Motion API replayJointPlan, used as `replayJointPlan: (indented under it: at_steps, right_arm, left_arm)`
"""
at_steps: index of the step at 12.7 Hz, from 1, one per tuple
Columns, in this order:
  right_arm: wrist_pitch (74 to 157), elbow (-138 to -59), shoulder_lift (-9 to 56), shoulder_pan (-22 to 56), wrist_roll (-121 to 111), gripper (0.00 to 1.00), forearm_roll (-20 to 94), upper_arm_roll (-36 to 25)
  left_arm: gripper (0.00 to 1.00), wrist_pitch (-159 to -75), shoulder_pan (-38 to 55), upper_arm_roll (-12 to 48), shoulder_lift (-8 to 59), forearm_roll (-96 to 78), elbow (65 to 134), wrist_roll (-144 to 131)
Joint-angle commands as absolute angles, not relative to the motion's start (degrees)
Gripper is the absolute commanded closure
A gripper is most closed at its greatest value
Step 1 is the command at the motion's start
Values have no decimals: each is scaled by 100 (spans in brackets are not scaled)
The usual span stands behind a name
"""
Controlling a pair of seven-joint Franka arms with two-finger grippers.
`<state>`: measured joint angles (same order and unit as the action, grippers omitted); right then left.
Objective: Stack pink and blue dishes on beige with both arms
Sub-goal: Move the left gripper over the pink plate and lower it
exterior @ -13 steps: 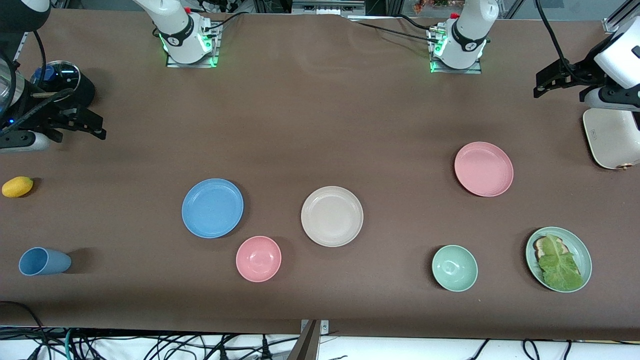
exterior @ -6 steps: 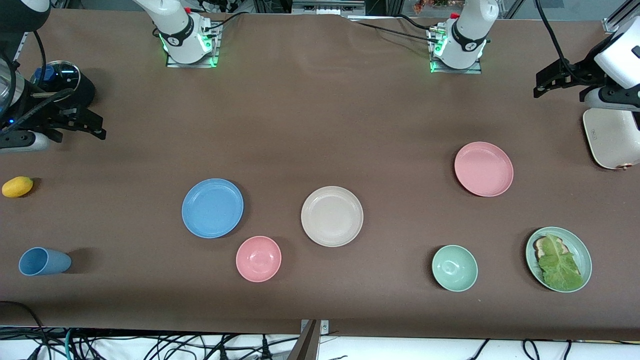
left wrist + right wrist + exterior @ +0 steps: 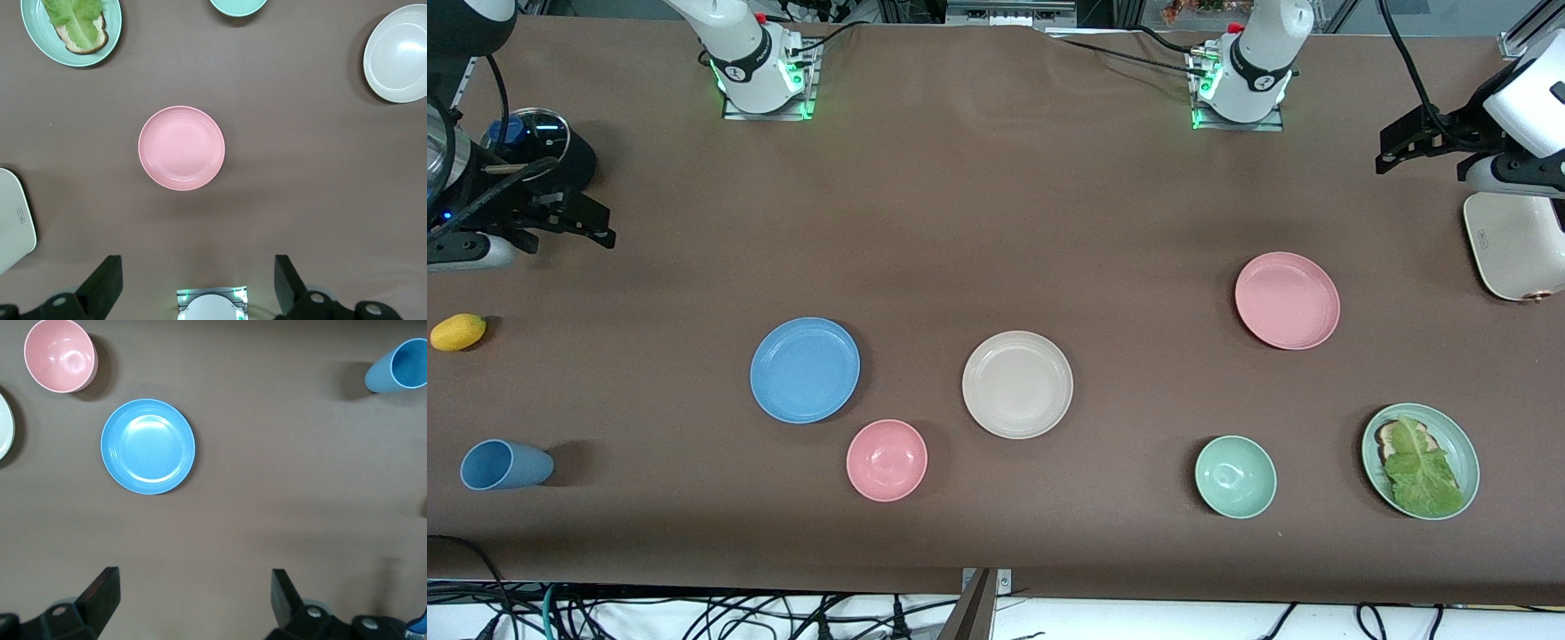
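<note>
Nothing has moved since a second ago. We see both jaws spread and empty: the left gripper (image 3: 193,283) high over the pink plate (image 3: 1287,300), the right gripper (image 3: 193,600) high over the blue plate (image 3: 805,370). Both plates lie on the desk (image 3: 996,222) apart from the beige plate (image 3: 1017,384) between them. We should descend and pinch each rim.

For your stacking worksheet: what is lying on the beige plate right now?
Nothing: the beige plate is bare, and the pink plate and blue plate lie apart on the table. Underneath it cannot be seen.

Brown matte table surface (image 3: 996,196) fills the view — evenly lit, faint creases. Along its near edge, a white floor strip with tangled black cables (image 3: 783,618). Metal framing (image 3: 1009,11) at the top edge.
</note>
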<state>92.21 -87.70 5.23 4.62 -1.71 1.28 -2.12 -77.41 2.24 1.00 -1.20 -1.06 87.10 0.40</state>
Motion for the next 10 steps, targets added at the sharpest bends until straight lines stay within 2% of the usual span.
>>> replayJointPlan:
  at_steps: [1, 8, 10]
  right_arm:
    - [9220, -8701, 536, 439, -114, 0, 193, -202]
    - [9220, -8701, 536, 439, -114, 0, 193, -202]
    - [9220, -8701, 536, 439, -114, 0, 193, -202]
  left_arm:
    - [0, -7743, 202, 79, -18, -228, 8649, 114]
    - [0, -7752, 211, 70, 597, -237, 8569, 106]
    - [0, -8144, 211, 62, 798, -290, 8569, 114]
